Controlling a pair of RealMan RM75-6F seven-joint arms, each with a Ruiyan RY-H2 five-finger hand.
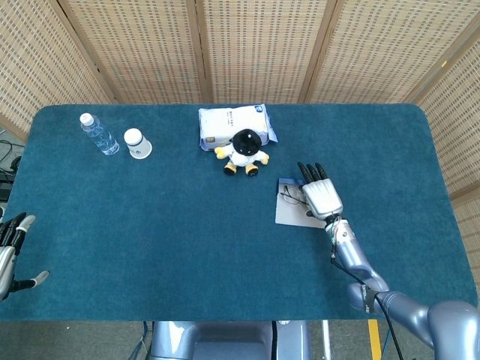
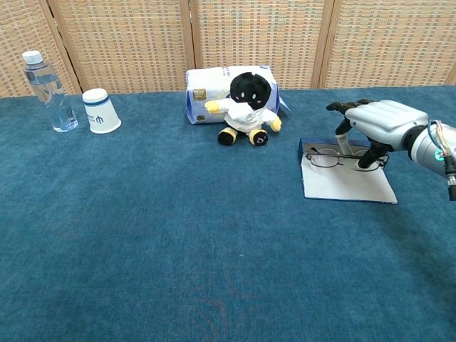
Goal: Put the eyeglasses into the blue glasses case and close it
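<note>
The blue glasses case (image 2: pixel 349 189) lies open on the right part of the blue table, its pale inner flap flat toward me and its blue tray at the back; in the head view the case (image 1: pixel 289 216) is right of centre. Thin-framed eyeglasses (image 2: pixel 324 159) hang over the tray end, pinched by my right hand (image 2: pixel 381 122) from above. From the head camera, the right hand (image 1: pixel 321 196) covers the case's right side and the eyeglasses (image 1: pixel 291 196) stick out to its left. My left hand (image 1: pixel 11 251) hovers over the table's far left edge, fingers apart, holding nothing.
A black-and-white plush toy (image 2: pixel 246 100) sits in front of a white tissue pack (image 2: pixel 206 84) at the back middle, close to the case. A water bottle (image 2: pixel 44 89) and an upturned paper cup (image 2: pixel 100 111) stand at the back left.
</note>
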